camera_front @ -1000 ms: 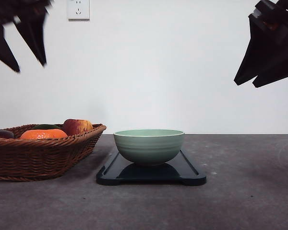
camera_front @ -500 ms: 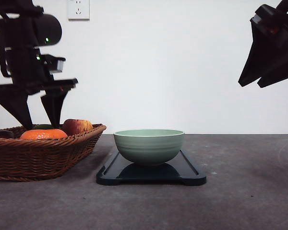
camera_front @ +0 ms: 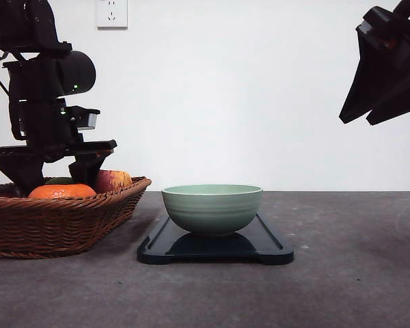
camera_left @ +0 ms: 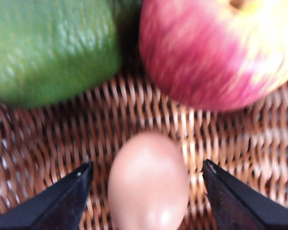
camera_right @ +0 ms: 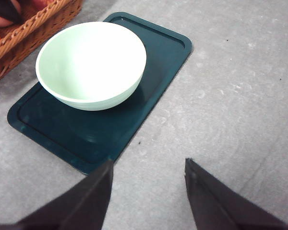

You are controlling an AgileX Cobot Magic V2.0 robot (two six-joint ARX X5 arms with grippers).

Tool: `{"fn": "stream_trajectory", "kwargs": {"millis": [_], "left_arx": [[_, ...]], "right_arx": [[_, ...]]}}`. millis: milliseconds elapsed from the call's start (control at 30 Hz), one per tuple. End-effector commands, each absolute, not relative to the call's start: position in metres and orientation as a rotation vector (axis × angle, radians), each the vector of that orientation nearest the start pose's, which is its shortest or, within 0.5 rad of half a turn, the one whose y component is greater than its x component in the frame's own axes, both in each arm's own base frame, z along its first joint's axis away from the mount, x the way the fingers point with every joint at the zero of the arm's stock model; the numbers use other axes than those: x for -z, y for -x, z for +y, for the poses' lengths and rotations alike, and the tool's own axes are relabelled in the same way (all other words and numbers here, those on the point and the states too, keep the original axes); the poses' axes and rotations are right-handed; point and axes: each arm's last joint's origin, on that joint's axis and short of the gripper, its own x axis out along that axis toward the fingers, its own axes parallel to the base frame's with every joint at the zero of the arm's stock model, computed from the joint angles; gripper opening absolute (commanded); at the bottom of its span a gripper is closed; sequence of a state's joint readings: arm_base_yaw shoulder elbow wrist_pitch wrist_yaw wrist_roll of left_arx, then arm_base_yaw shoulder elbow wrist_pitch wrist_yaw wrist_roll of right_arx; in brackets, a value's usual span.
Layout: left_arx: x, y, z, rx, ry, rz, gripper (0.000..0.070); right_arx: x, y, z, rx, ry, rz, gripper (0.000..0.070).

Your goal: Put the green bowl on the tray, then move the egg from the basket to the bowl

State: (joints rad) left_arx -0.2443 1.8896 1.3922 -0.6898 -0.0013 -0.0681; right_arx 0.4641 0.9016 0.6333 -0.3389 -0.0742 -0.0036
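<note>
Left gripper [camera_left: 146, 175]: released, astride egg [camera_left: 148, 184] inside basket [camera_front: 61, 222]. Green bowl [camera_front: 212, 208]: beside basket, on tray [camera_front: 270, 246].

From my remote station I see a plain white wall [camera_front: 260, 102] with 1 white power socket [camera_front: 111, 14] high up, behind a dark grey, faintly speckled tabletop [camera_front: 348, 260] under even light.

green bowl [camera_front: 212, 208] on tray [camera_front: 273, 247] | basket [camera_front: 55, 222] left of tray | egg [camera_left: 148, 184] in basket
</note>
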Motion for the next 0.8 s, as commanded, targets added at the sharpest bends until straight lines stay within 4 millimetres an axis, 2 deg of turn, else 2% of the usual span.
{"fn": "stream_trajectory", "kwargs": {"millis": [0, 767], "left_arx": [[-0.201, -0.3774, -0.095, 0.179, -0.094, 1.166, 0.0473], [-0.1967, -0.3782, -0.0952, 0.177, -0.094, 1.18, 0.0471]], "right_arx": [[-0.2488, -0.1678, 0.0873, -0.525, 0.128, 0.595, 0.0286], [-0.2488, -0.1681, 0.0868, -0.506, 0.133, 0.593, 0.0286]]}}
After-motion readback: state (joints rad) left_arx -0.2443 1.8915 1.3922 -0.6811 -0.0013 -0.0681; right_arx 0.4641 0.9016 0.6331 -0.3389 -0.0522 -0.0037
